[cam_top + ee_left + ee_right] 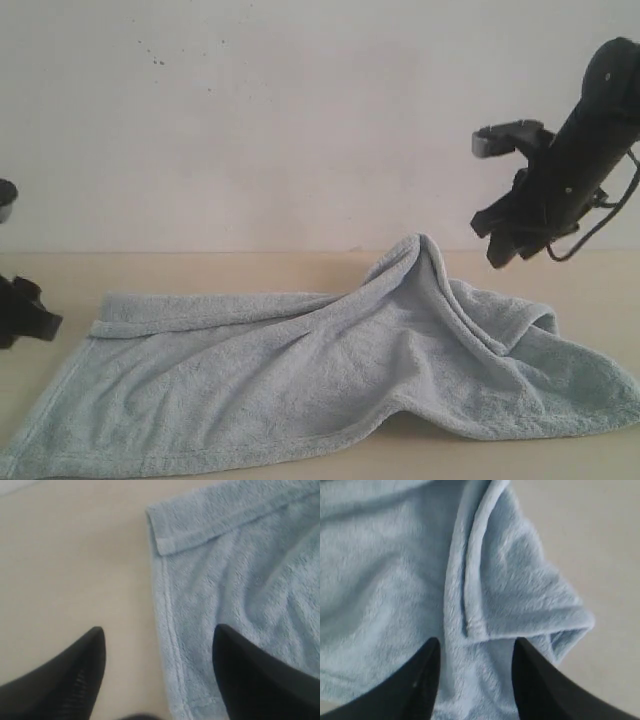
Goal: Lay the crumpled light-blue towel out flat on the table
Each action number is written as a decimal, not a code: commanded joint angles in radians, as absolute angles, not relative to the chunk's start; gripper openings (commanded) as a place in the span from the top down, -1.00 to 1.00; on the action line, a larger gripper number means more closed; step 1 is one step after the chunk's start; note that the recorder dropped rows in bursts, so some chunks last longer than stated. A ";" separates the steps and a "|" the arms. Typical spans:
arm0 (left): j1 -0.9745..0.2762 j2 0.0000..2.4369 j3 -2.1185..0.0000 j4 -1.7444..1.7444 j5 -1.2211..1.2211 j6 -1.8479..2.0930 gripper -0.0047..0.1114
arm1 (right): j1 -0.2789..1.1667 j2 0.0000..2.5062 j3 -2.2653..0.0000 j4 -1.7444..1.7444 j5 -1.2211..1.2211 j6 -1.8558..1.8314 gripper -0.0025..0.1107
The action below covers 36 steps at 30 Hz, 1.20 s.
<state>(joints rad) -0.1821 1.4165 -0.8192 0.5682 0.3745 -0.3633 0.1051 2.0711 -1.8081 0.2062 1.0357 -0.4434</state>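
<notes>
Item: light-blue towel (300,390), lying on the beige table (200,272), long axis running left to right. Its left half is lying nearly flat while its right part is standing up in a peaked ridge (425,255) with a doubled-over hem. Right gripper (476,641): I am reading it as released and empty, hovering over that ridge, which is sitting below and slightly left of it, so this arm is the nearer. Left gripper (160,630): jaws parted, holding nothing, hanging over the towel's left hem near a turned-over corner (167,542).
</notes>
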 commanded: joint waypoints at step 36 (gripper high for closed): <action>-0.214 1.484 -0.809 0.487 0.381 -0.218 0.84 | 0.075 2.138 -1.355 0.330 0.892 -0.630 0.96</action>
